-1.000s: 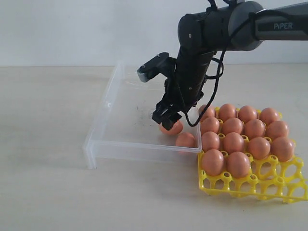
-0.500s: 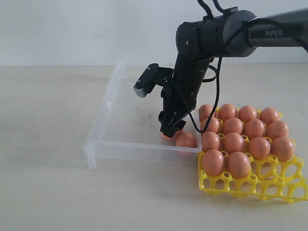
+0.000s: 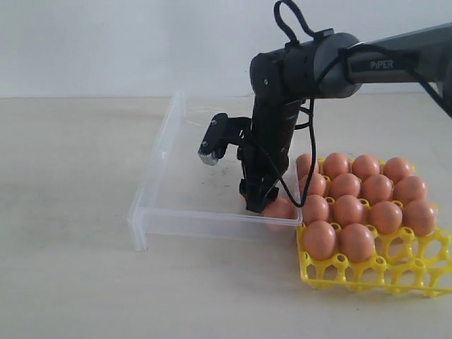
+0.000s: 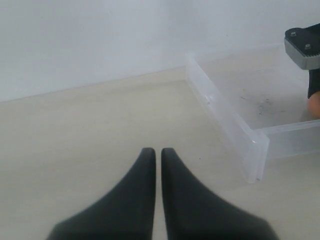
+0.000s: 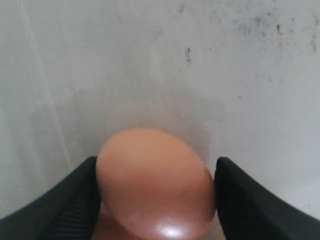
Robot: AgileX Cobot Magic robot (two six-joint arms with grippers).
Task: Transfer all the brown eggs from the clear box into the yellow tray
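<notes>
Right wrist view has one brown egg lying on the floor of the clear box between the fingers of the right gripper, which stand spread wide astride it, released rather than clamped as far as this view shows. Exterior view puts that gripper low by the box's front right corner, a second brown egg just beside it against the front wall. Next to that corner on the desk, the yellow tray carries fourteen eggs, with two front cells bare. Well apart from the box, the left gripper hangs clenched and empty over the desk. Step in hand, I judge: grasping the next-to-last egg. Next it calls for a gentle squeeze, then a straight lift over the wall without nudging the neighbour
</notes>
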